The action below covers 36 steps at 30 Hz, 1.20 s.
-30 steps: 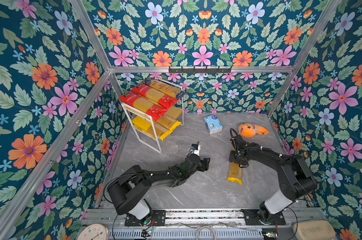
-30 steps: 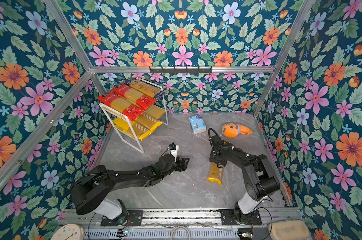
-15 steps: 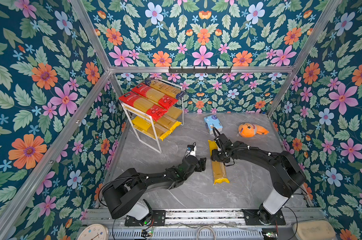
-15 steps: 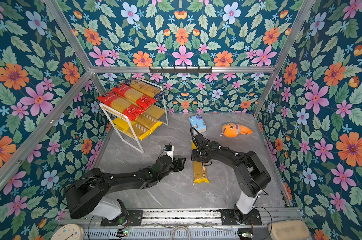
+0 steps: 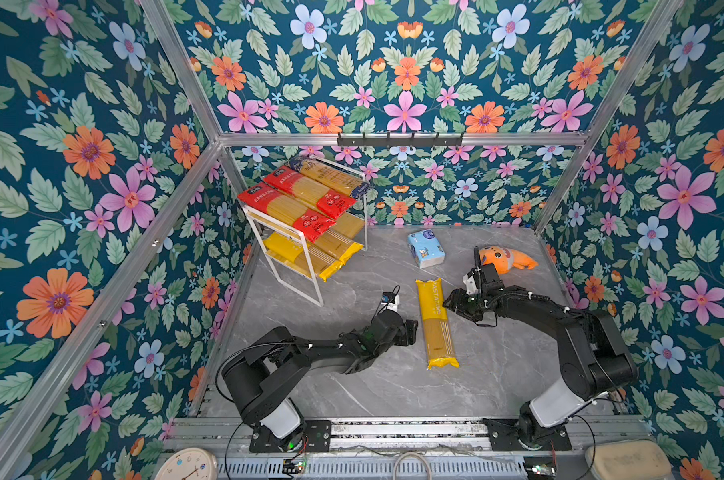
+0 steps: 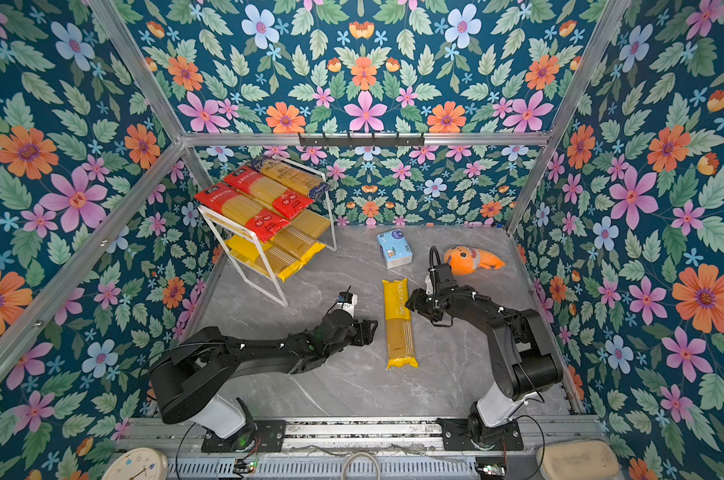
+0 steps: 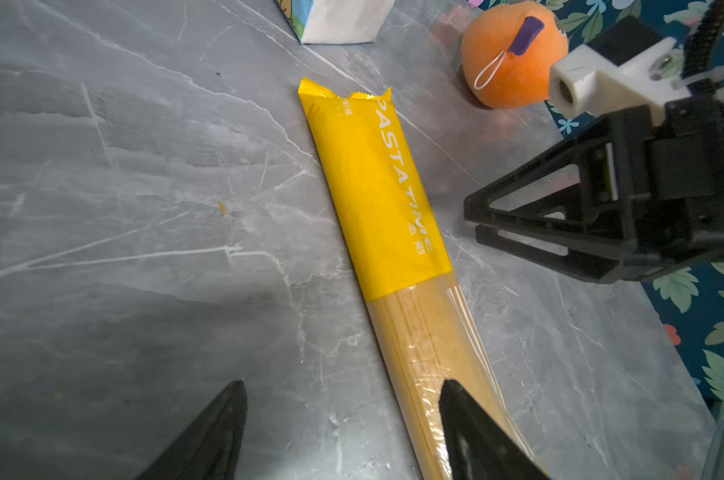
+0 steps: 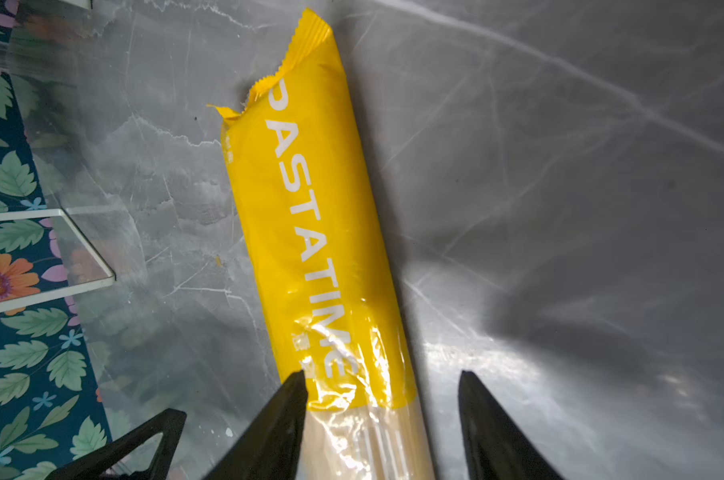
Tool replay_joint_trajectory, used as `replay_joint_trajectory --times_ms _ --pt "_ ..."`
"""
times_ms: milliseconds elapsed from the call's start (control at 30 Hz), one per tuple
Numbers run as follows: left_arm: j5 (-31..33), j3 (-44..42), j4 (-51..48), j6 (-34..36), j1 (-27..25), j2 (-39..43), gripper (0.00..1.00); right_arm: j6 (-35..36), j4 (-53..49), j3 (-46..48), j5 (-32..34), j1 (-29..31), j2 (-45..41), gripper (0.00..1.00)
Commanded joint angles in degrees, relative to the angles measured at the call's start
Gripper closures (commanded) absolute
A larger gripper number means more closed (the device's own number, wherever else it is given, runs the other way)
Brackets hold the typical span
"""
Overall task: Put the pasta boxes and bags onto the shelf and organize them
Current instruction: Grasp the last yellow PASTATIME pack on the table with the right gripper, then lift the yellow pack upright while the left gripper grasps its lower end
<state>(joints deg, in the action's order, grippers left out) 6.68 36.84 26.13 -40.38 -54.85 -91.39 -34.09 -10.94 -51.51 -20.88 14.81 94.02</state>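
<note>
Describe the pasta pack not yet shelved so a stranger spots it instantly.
Find the white two-tier shelf at the back left, then the grey tabletop in front of it. Lying flat mid-table is a yellow PASTATIME pack, far longer than the blue tissue pack and orange plush toy behind it.

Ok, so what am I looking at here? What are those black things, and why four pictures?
Two black robot arms, each ending in a two-fingered gripper: left gripper, right gripper. Two pictures look down from overhead; the other two come from cameras on the wrists. On the grey table lie a yellow pasta pack, a blue tissue pack and an orange plush toy; five more packs sit on the white shelf. Both grippers are open beside the yellow pasta pack, holding nothing.
</note>
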Motion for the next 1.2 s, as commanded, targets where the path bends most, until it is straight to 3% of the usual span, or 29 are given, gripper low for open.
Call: replay_joint_trajectory --times_ms 0,233,633,833,967,1167 --pt "-0.96 0.18 1.29 -0.3 0.01 -0.02 0.24 0.78 4.48 0.11 -3.45 -0.13 3.1 0.42" --pt "-0.95 -0.19 1.38 -0.24 0.0 0.34 0.24 -0.96 8.52 1.5 -6.54 -0.04 6.41 0.47" --pt "-0.77 -1.42 1.21 0.64 1.63 2.55 0.24 -1.71 20.61 3.51 -12.54 3.14 5.96 0.86" --pt "-6.9 -6.53 9.56 -1.56 5.98 6.32 0.24 0.43 26.55 4.0 -14.47 5.95 1.88 0.95" --pt "-13.27 -12.13 22.08 -5.58 9.57 8.1 0.23 0.31 32.1 4.72 -15.74 7.26 -2.55 1.0" --pt "-20.59 -16.19 34.04 -8.74 13.36 8.6 0.21 -2.14 42.04 5.11 -17.68 7.77 -7.52 1.0"
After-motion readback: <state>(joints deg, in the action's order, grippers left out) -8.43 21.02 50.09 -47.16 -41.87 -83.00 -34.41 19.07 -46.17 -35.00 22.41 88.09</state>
